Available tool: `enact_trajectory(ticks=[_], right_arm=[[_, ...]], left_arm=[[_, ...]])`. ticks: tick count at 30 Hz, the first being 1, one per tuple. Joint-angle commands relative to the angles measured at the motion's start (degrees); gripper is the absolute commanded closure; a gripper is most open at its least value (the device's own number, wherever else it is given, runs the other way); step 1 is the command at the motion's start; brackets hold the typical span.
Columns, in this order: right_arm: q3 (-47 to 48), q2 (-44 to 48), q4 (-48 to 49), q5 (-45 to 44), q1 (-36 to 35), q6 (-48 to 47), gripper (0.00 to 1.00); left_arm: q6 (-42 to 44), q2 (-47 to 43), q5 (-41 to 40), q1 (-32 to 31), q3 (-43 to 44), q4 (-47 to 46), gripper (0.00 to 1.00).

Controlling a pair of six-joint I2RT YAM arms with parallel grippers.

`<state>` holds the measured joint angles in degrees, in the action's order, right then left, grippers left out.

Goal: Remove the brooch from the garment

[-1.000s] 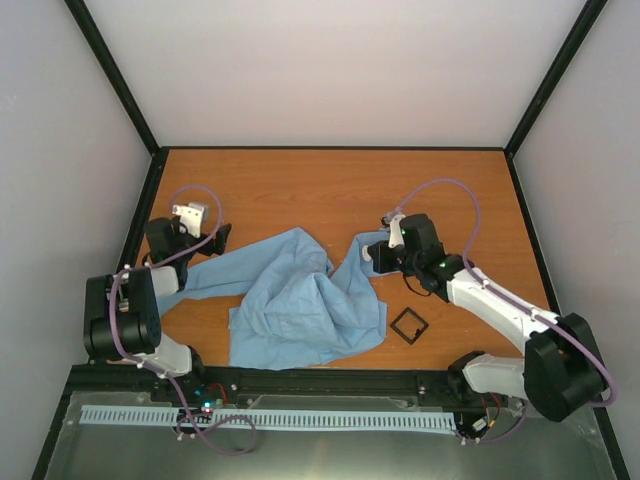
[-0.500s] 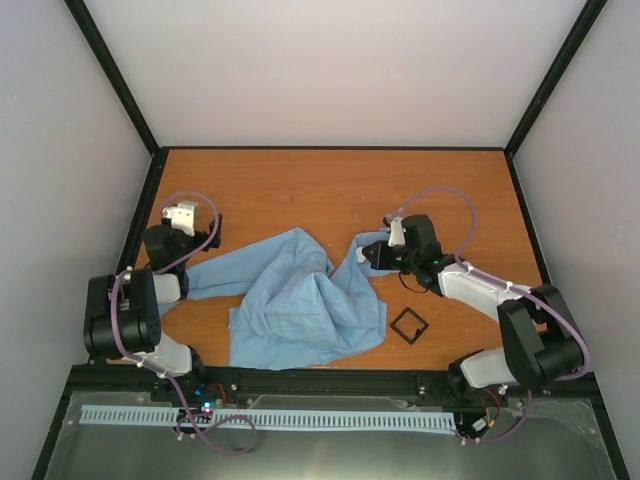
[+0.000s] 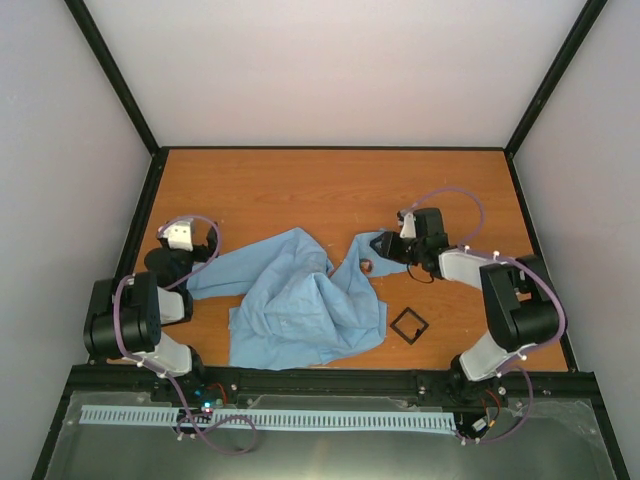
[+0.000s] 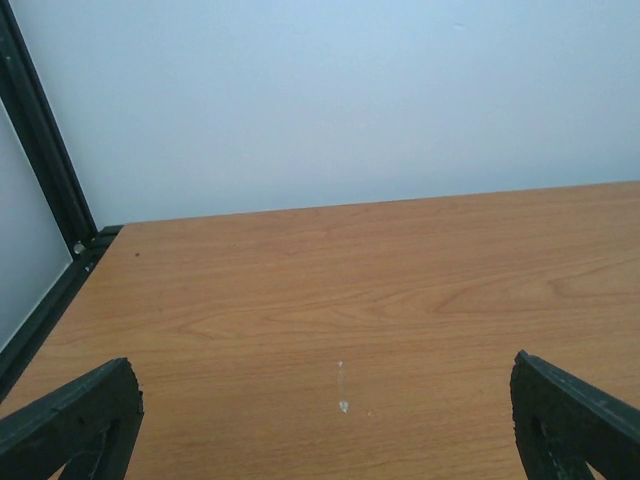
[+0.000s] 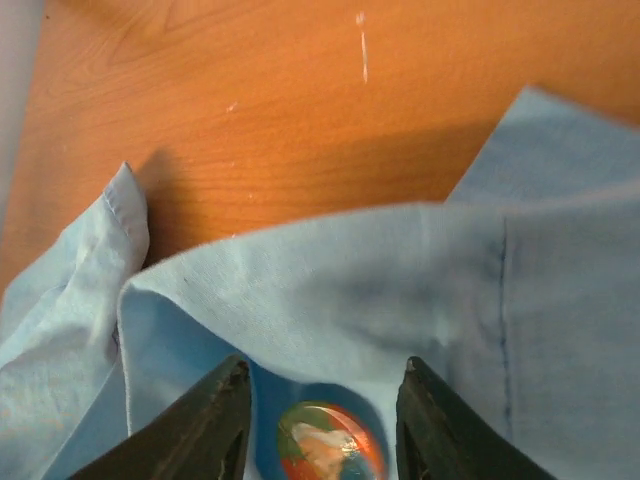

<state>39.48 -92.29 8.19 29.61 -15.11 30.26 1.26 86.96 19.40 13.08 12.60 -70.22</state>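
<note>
brooch [image 5: 330, 446] lying on a fold of the blue garment [image 3: 300, 295], right-centre of tabletop [image 3: 300, 190], right tool [image 5: 325, 375] close by but clear of it, jaws parted, not clamped, left tool [image 4: 320, 410] spread wide over tabletop far left, black square frame [image 3: 408, 325] just beside garment

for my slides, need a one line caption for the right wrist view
Right gripper, jaws apart, just short of the round brooch on the light blue garment, wooden table beyond.
</note>
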Motion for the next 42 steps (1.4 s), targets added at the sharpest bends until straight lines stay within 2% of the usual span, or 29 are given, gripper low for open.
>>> enact_trajectory(ticks=[1,3,5,6,7,11,14,16,17,21,29,31,33,37,40,42], right_arm=[[3.07,6.47,-6.24,-9.23,0.52,-5.87,0.53],[2.33,10.32,-6.74,-14.14,0.81,-7.75,0.36],[1.56,14.28,-6.98,-19.74,0.82,-10.33,0.23],[0.76,16.14,-6.17,-22.93,0.87,-11.97,0.08],[-0.3,18.04,-4.82,-27.54,0.83,-13.37,0.01],[-8.22,24.18,8.07,-45.04,1.0,-19.31,0.0],[-13.77,23.42,20.24,-54.59,1.03,-23.68,0.0],[-12.62,21.54,18.33,-56.29,4.24,-20.96,0.0],[-12.93,20.65,21.68,-57.13,5.11,-21.22,0.0],[-16.86,18.24,34.76,-56.07,6.74,-25.37,0.0],[-16.63,15.49,39.27,-48.86,14.14,-26.33,0.0],[-16.19,16.44,35.64,-48.42,15.29,-26.07,0.0],[-18.69,17.01,36.79,-46.58,16.22,-25.09,0.0],[-24.46,16.62,43.39,-47.35,16.23,-23.56,0.0],[-25.07,13.12,50.05,-45.56,16.43,-25.66,0.0],[-23.17,9.66,50.13,-44.76,16.23,-26.25,0.0]], left_arm=[[-1.26,0.31,-0.83,0.28,0.4,-4.21,0.0],[-1.26,0.18,-0.82,0.28,0.42,-4.05,0.0],[-1.28,0.17,-1.02,0.28,0.52,-3.91,0.0],[-1.45,0.15,-1.46,0.28,0.54,-3.84,0.0],[-1.77,0.21,-2.15,0.32,0.7,-3.56,0.0],[-3.22,0.32,-5.69,0.28,1.59,-2.01,0.0],[-3.19,0.36,-5.68,0.28,1.62,-2.03,0.0],[-3.18,0.34,-5.67,0.28,1.64,-2.03,0.0],[-3.16,0.35,-5.66,0.28,1.64,-2.03,0.0],[-3.17,0.33,-5.69,0.3,1.64,-1.99,0.0],[-3.21,0.35,-5.73,0.28,1.64,-1.94,0.0],[-3.18,0.32,-5.64,0.32,1.64,-1.93,0.0],[-3.17,0.4,-5.68,0.28,1.64,-1.96,0.0],[-3.19,0.35,-5.69,0.28,1.64,-1.95,0.0],[-3.15,0.4,-5.69,0.32,1.64,-1.94,0.0],[-3.19,0.33,-5.69,0.3,1.59,-1.96,0.0]])
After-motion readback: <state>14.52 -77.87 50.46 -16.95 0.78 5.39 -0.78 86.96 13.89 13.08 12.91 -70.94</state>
